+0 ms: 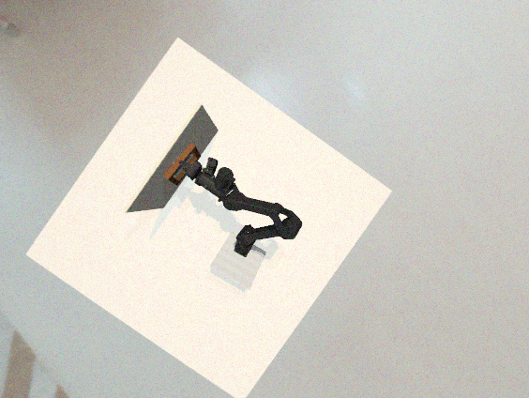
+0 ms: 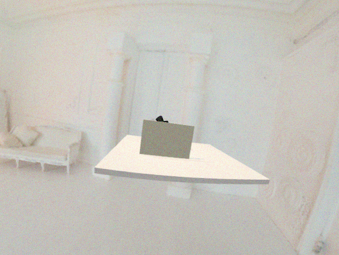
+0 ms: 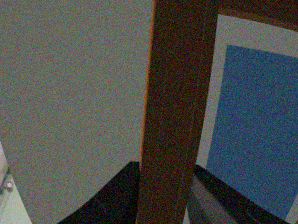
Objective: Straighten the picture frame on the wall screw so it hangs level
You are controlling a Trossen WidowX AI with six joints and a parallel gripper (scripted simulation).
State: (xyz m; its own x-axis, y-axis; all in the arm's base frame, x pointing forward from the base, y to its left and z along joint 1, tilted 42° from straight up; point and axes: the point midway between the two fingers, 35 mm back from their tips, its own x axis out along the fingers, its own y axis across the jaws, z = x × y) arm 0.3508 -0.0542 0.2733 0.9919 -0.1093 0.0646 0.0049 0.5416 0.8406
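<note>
The picture frame (image 1: pixel 190 149) (image 3: pixel 178 75) is brown wood, against the dark side of the upright wall panel (image 1: pixel 199 130) (image 2: pixel 166 139) (image 3: pixel 75 95). In the wrist view its near bar runs almost upright down the middle, with a pale mat and a blue picture to the right. My gripper (image 1: pixel 185 166) (image 3: pixel 166 169) is shut on that bar, one black finger on each side. The screw and the notched strip are hidden. How level the frame hangs cannot be told from these views. In the exterior view the panel hides the frame and the fingers.
The panel stands on a pale square table (image 1: pixel 291 178) (image 2: pixel 120 162). My black arm (image 1: pixel 255 204) reaches to the frame from its base, on the panel's frame side. A small black part of the arm (image 2: pixel 160 118) shows over the panel's top edge. A sofa (image 2: pixel 51 144) stands far behind.
</note>
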